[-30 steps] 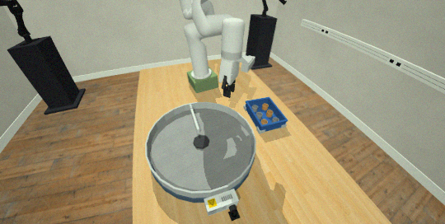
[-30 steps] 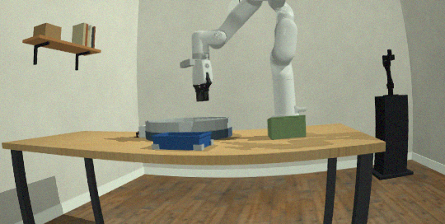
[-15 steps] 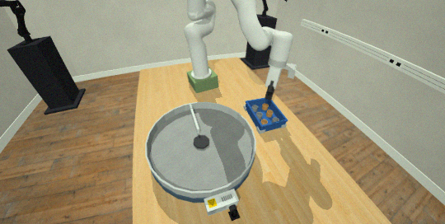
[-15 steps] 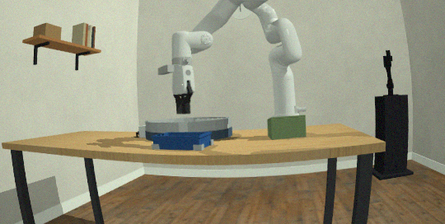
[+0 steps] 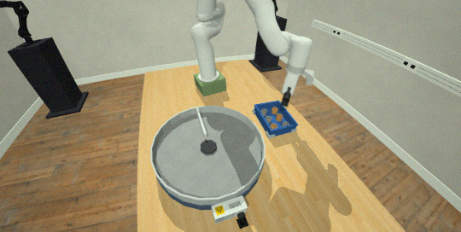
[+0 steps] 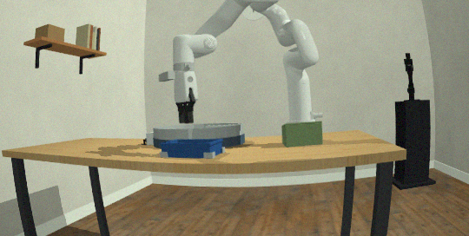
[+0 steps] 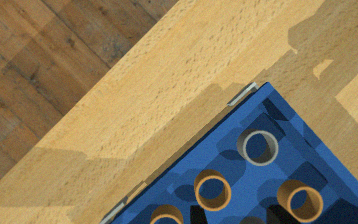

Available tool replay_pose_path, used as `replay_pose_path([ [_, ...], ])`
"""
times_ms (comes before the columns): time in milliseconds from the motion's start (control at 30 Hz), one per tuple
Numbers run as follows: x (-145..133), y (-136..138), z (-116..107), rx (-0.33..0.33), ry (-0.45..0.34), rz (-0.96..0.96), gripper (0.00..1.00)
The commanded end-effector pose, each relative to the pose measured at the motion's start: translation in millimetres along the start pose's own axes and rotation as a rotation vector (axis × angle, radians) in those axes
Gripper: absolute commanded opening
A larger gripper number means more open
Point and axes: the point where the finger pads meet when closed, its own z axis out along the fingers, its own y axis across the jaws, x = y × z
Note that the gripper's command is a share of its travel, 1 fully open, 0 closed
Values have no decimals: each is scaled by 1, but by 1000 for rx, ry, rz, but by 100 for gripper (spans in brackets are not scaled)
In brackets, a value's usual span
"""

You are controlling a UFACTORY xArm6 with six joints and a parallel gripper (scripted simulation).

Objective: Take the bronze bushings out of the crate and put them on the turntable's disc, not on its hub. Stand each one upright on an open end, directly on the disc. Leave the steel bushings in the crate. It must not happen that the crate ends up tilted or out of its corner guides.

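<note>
One bronze bushing (image 7: 212, 190) cut off by frame.

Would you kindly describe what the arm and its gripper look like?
The arm is smooth glossy white, built of rounded tubular segments with bulbous joints, no cables showing. It rises from a green block. The wrist section has a thin grey band and a small pale box on its side. The gripper is black, with two short dark jaws.
</note>
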Motion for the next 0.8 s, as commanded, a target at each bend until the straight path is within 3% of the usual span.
replay_pose_path([
  [0,2,0,-2,-1,4,0,41],
  [767,-3,0,-2,-1,4,0,41],
])
